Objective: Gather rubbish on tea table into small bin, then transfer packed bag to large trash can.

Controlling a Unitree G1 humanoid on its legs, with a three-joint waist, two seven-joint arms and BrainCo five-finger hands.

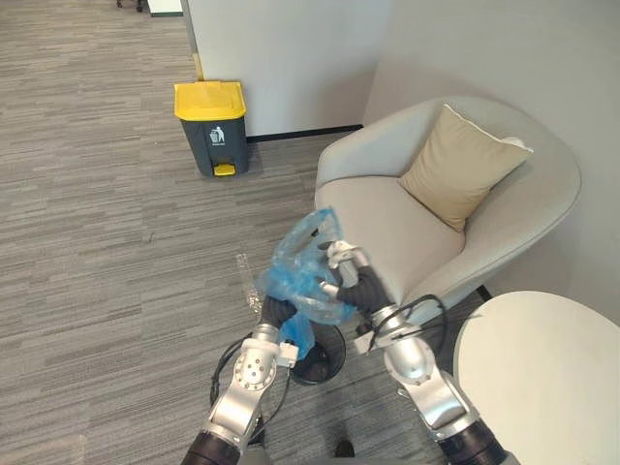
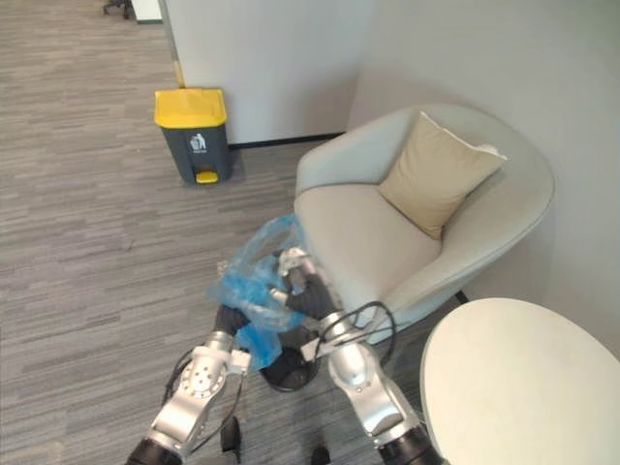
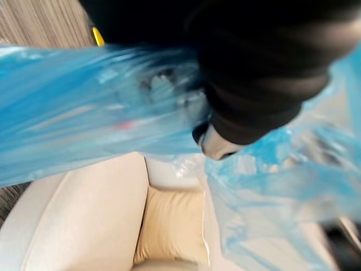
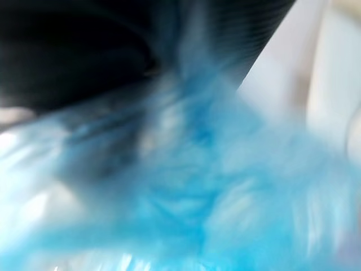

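Fingers [image 1: 339, 256] of the right hand [image 1: 351, 275] are seen opening at the blue bag [image 1: 295, 260], so it's being let go there. The left hand [image 1: 276, 312] is buried under the plastic at 7 o'clock, so its grip can't be told. The bag is held just above the black bin [image 1: 329, 356] at 6 o'clock. The carry step is judged to be on. Next, the bag has to be walked to the can [image 1: 215, 126], well apart at 11 o'clock, and its yellow lid got open. The chair [image 1: 387, 223] at 2 o'clock should be cleared.
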